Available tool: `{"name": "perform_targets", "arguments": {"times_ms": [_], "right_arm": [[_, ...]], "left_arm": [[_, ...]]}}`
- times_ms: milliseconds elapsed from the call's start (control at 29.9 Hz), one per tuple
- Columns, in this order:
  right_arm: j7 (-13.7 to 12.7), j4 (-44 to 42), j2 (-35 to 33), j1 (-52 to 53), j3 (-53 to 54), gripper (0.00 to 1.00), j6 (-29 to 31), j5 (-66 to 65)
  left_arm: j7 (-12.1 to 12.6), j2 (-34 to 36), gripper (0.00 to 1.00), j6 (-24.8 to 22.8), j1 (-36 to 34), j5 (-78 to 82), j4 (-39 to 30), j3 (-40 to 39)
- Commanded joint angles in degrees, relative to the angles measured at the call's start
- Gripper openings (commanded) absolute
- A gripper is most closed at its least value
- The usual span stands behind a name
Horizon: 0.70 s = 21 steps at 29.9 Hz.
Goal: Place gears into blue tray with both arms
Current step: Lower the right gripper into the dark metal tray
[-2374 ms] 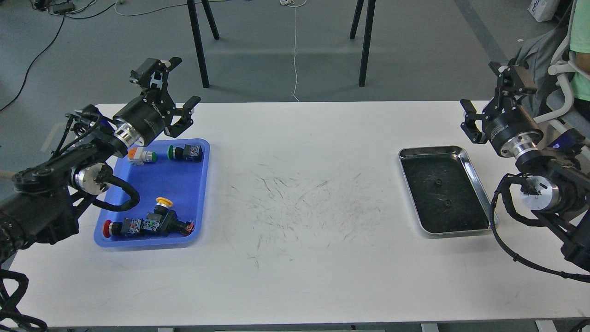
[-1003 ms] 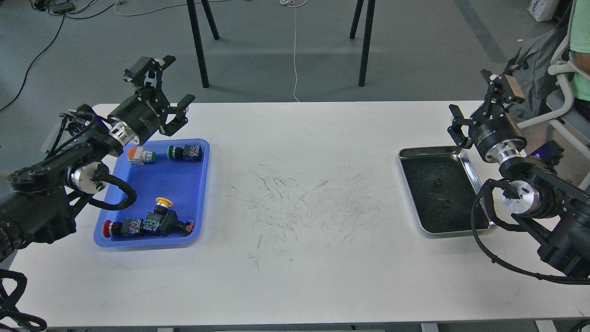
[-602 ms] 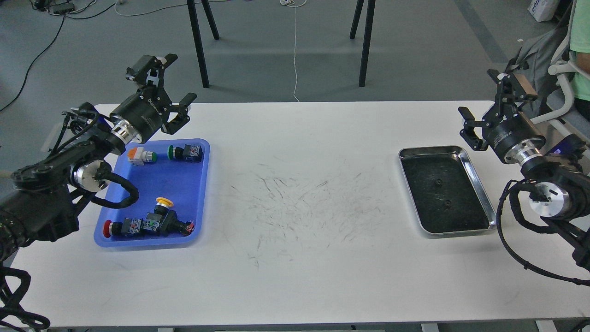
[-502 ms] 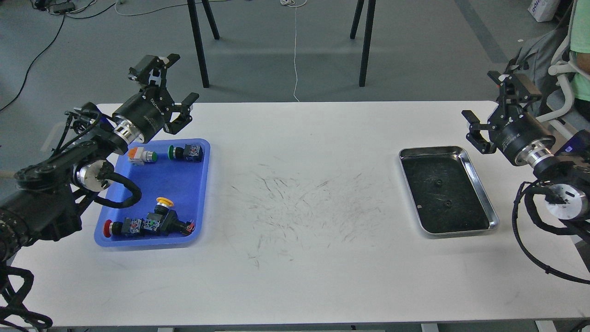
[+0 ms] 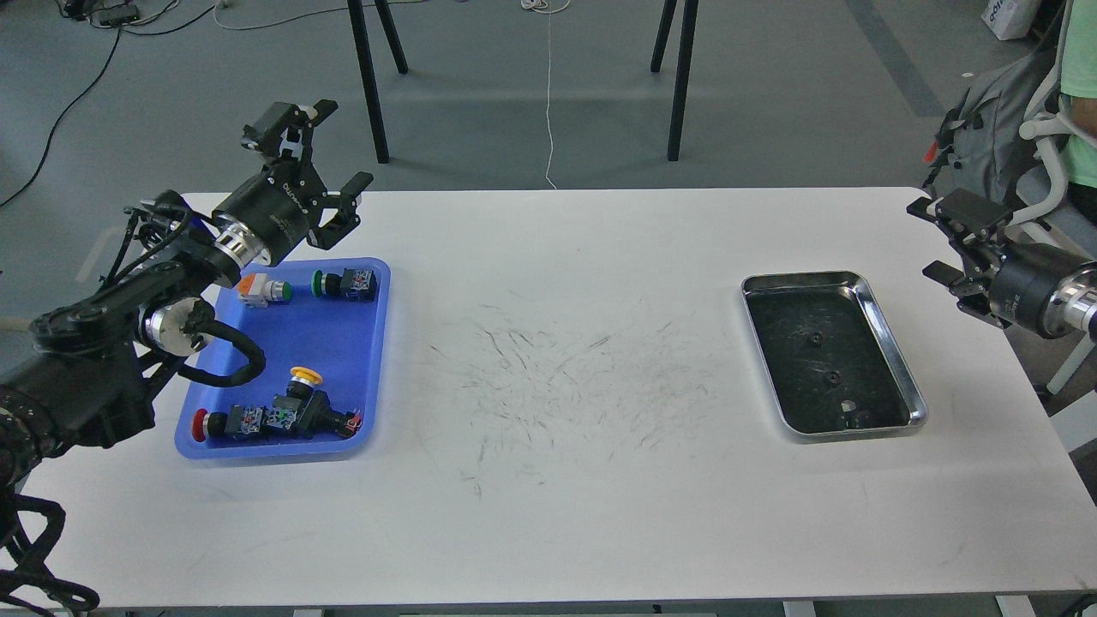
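Observation:
Two tiny black gears (image 5: 815, 338) (image 5: 830, 376) lie on the dark bottom of the shiny steel tray (image 5: 893, 343) at the table's right. The blue tray (image 5: 343, 343) sits at the left and holds only coloured push-button switches. My left gripper (image 5: 341, 146) hovers open above the blue tray's far edge, nothing between its fingers. Just past the table's right edge, my right gripper (image 5: 927, 240) stands open and empty, to the right of the steel tray's far corner and apart from it.
Several push-button switches (image 5: 343, 283) (image 5: 274, 418) lie in the blue tray. The white table (image 5: 557, 480) has dark scuff marks in its middle. Chair legs (image 5: 368, 81) stand behind the table. A seated person and a grey bag (image 5: 986, 146) are at the far right.
My right arm has swung to the right and pulled back, so most of it now lies outside the view and the steel tray is uncovered. The left gripper has barely shifted.

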Motion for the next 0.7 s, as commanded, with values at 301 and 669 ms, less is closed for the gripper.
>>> {"name": "perform_targets", "arguments": {"times_ms": [301,669], "right_arm": [[-15.5,-0.6,4.4,4.8,-0.7,0.91,0.4,-23.0],[-12.5,-7.2,14.4,7.2,-11.7,0.93,1.2,-39.7]], "left_arm": [[0.0,0.2,1.0,0.0,0.2,0.0,0.0,-1.1],[0.0,0.2,1.0,0.0,0.5,0.0,-0.1,-1.2]]}}
